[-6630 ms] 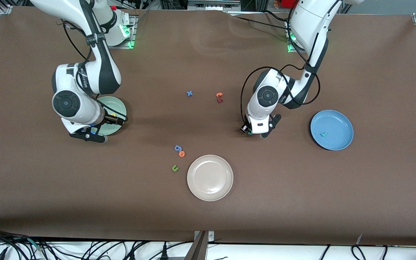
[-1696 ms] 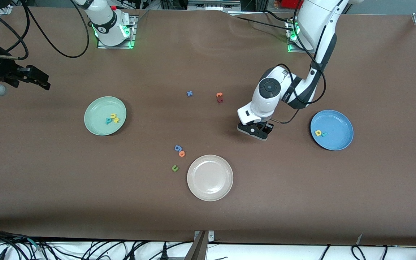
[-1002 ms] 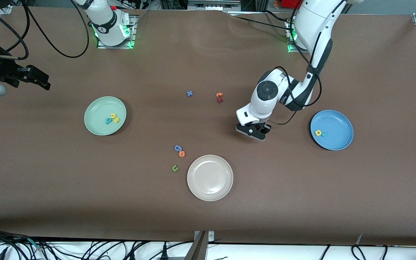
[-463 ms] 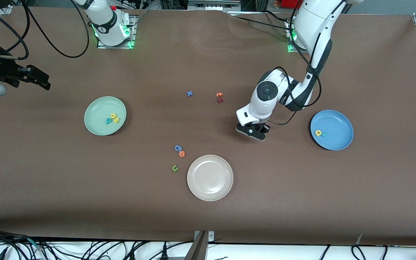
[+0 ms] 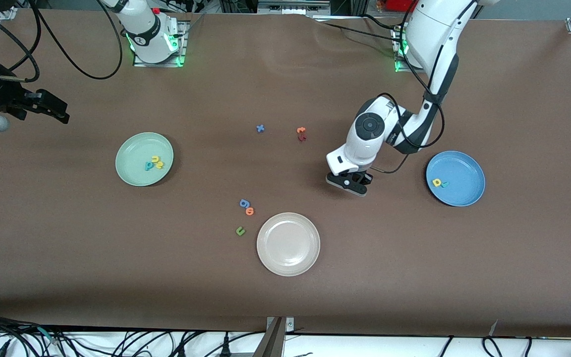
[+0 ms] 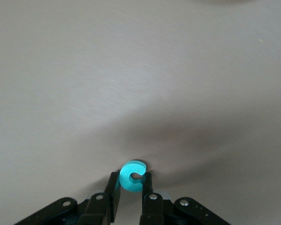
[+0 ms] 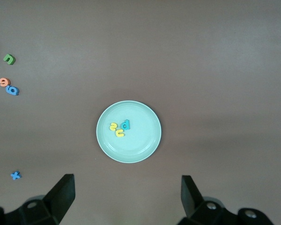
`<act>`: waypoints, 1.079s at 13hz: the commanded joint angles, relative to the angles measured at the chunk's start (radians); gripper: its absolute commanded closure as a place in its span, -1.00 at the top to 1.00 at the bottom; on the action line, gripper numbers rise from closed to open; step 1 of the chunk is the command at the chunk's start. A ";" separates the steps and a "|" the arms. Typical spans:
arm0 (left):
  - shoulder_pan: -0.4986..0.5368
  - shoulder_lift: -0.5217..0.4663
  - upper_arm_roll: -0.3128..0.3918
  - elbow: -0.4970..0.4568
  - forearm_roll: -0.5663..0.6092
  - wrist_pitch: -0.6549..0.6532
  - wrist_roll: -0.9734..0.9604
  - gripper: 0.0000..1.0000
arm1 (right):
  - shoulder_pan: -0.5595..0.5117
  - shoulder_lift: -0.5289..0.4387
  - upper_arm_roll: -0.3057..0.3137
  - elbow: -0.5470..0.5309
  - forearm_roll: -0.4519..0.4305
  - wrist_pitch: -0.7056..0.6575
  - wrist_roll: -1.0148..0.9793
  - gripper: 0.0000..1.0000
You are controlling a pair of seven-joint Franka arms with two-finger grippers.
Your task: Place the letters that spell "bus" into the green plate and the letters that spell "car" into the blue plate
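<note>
Front view: left gripper down at the brown counter, between the round beige plate and the round medium-blue shallow plate; held letter hidden under the wrist here. In the blue plate, a tiny yellow foam a touching a tiny teal foam r. In the round pale mint-green shallow plate, a teal p-shaped foam letter, a yellow foam u and a yellow foam s, clustered. Right gripper parked up high, off toward the right arm's end, waiting.

Left wrist view: fingers clamped on a tiny teal foam c, gripped by its two flanks, flat face toward the camera, mouth turned sideways toward one finger; nearly round, no clear long axis.

Right wrist view: fingers spread wide apart, nothing between them, green plate with its three letters below.
</note>
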 commanded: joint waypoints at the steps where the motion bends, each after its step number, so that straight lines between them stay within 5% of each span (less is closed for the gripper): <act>1: 0.071 -0.061 -0.002 -0.041 0.012 -0.013 0.046 -0.65 | -0.008 -0.011 0.009 -0.008 0.004 -0.003 0.003 1.00; 8: 0.369 -0.218 -0.002 -0.138 -0.026 -0.134 0.493 -0.64 | -0.008 -0.009 0.009 -0.008 0.004 -0.003 0.003 1.00; 14: 0.544 -0.232 -0.002 -0.224 -0.064 -0.142 0.744 -0.64 | -0.008 -0.011 0.009 -0.008 0.004 -0.003 0.003 1.00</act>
